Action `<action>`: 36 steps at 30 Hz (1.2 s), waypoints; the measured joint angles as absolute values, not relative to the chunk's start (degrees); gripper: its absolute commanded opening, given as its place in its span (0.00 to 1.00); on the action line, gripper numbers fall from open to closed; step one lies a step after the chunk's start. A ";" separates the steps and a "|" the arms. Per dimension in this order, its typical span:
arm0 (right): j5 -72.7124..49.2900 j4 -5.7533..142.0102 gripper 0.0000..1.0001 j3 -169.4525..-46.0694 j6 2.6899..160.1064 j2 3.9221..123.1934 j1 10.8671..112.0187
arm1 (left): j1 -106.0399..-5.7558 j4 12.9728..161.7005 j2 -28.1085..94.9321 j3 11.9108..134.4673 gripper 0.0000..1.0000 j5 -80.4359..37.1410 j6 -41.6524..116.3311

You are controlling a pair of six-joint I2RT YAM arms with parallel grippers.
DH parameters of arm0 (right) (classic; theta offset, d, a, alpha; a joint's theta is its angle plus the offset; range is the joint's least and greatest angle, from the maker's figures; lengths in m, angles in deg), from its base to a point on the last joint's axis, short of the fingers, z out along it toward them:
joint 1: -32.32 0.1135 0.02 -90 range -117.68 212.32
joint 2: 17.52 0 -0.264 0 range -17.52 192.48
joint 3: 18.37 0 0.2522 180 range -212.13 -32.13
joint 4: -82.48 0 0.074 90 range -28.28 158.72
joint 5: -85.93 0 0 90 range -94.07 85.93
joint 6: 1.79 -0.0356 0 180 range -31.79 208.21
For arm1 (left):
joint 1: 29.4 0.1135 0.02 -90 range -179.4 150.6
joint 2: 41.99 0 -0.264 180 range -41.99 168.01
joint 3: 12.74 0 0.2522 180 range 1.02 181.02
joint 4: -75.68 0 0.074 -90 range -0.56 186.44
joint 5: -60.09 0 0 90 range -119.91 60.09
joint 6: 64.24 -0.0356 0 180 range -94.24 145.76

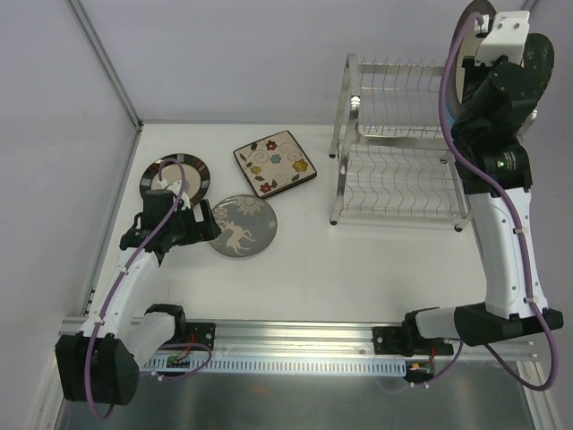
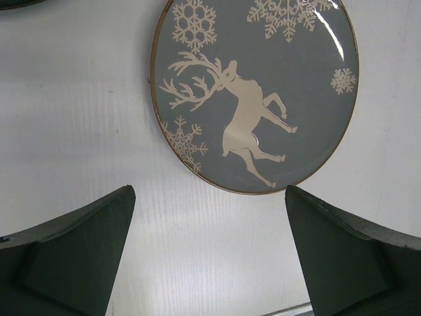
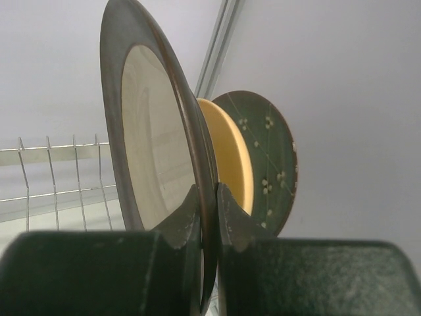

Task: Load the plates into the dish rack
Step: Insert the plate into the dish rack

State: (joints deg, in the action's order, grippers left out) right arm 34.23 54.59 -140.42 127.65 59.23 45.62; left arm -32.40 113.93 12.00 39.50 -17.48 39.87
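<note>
1. The dish rack [image 1: 398, 148] stands at the far right of the table [image 1: 376, 296]. The right arm hides its right end from the top camera.
2. The right gripper [image 3: 209, 197] is raised high by the rack's far right end. Its fingers are closed tight on the rim of a brown-rimmed plate [image 3: 158, 164], which it holds on edge.
3. Just behind that plate a tan plate [image 3: 230, 151] and a dark green plate [image 3: 266, 151] stand upright (I cannot tell what supports them).
4. Three plates lie flat on the left: a square floral plate [image 1: 276, 163] farthest, a dark-rimmed plate [image 1: 175, 177] at far left, and the deer plate [image 2: 256, 92] nearest.
5. The left gripper [image 2: 209, 194] hovers just left of the deer plate, fingers spread wide and holding nothing.
6. I judge the step in hand to be slotting the brown-rimmed plate. Next I would line its edge up with a gap between wires, lower it without knocking its neighbours, and let go only once it is seated.
7. For the left arm, the deer plate lies flat, so one finger must get under its rim.
</note>
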 measured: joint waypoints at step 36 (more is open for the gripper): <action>32.59 55.40 0.01 -135.65 127.87 63.47 44.28 | -32.40 113.93 12.42 39.50 0.99 -17.48 39.85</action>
State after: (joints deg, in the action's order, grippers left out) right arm 32.59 55.40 -135.65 127.87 63.47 44.28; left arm -32.40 113.93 12.42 39.50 -17.48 39.85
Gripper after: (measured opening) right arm 0.087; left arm 0.990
